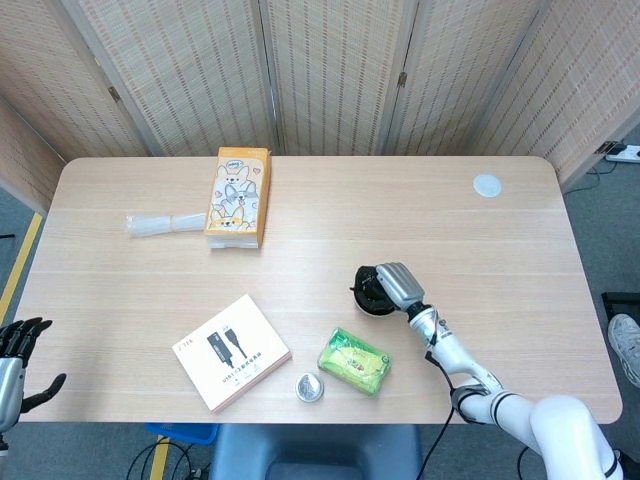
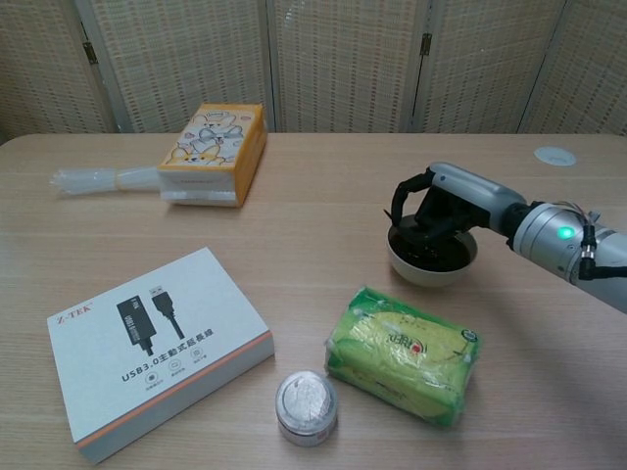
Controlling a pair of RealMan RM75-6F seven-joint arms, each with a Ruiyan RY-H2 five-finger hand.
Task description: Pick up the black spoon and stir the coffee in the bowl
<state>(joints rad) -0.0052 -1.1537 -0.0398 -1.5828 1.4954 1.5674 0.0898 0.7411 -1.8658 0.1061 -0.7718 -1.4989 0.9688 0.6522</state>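
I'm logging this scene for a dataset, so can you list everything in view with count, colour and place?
bowl: 1, white with dark coffee, right of centre
tissue pack: 1, green-yellow, in front of the bowl
box: 1, white, printed USB cable, front left
small tin: 1, silver, front edge
carton: 1, orange cartoon print, back left
plastic sleeve: 1, clear, left of the carton
disc: 1, white, back right
table: 1, light wood
right hand: 1, grey-black, over the bowl
left hand: 1, black, beyond the table's front left corner
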